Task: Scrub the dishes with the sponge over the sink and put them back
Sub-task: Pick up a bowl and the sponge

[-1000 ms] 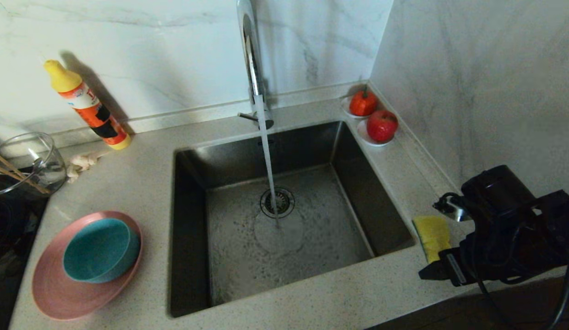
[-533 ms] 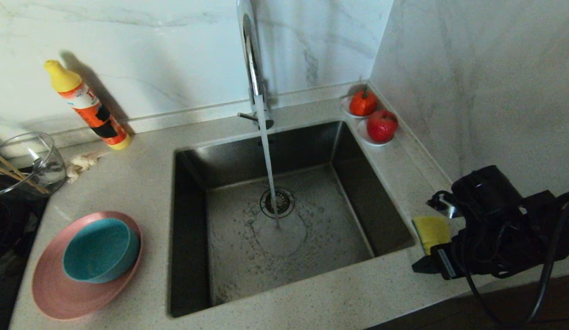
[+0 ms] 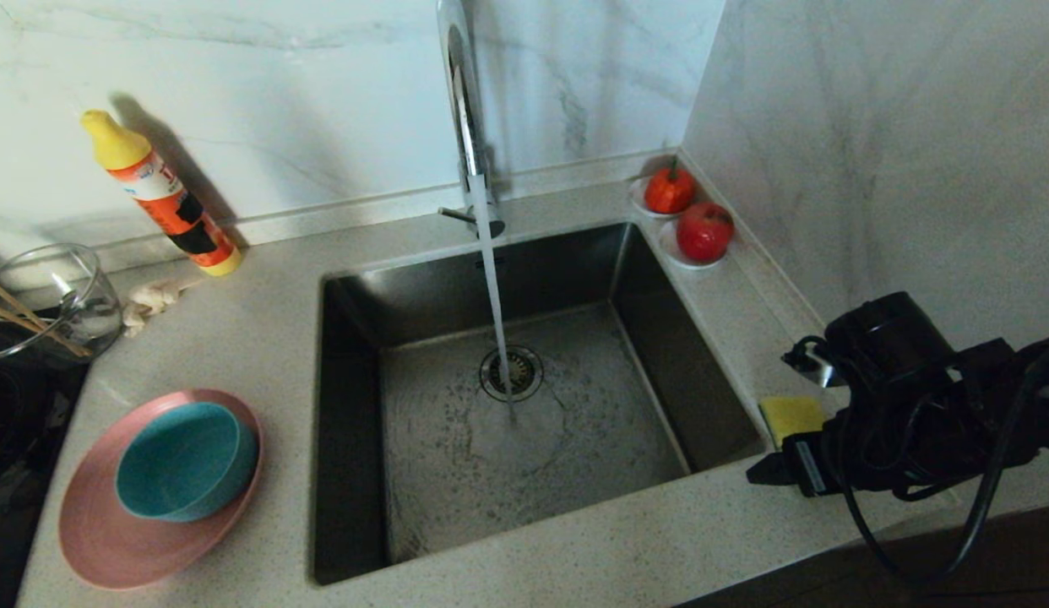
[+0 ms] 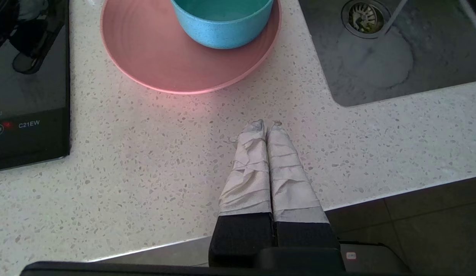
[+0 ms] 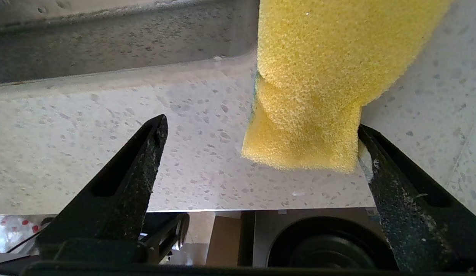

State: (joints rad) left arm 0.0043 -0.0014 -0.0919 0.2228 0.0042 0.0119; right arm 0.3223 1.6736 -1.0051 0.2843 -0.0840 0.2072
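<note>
The teal bowl (image 3: 187,460) sits in the pink plate (image 3: 111,523) on the counter left of the sink (image 3: 685,363). Thin wooden sticks (image 3: 18,317) lean in a glass jug. The yellow sponge (image 3: 790,415) lies on the counter right of the sink. My right gripper (image 3: 786,447) is low over it and open. In the right wrist view the sponge's (image 5: 318,76) near end lies between the spread fingers of the right gripper (image 5: 261,123), close against one finger. My left gripper (image 4: 265,124) is shut and empty above the counter's front edge, short of the plate (image 4: 165,57).
Water runs from the chrome tap (image 3: 465,110) onto the drain strainer (image 3: 512,371). An orange bottle (image 3: 161,194) leans on the back wall, with a small pale knobbly thing (image 3: 149,300) beside it. Two saucers with red fruit (image 3: 702,232) stand at the back right. A black hob (image 4: 27,84) lies left of the plate.
My right gripper has slid further over the sponge, hiding more of it. The left arm, plate and bowl have not moved.
</note>
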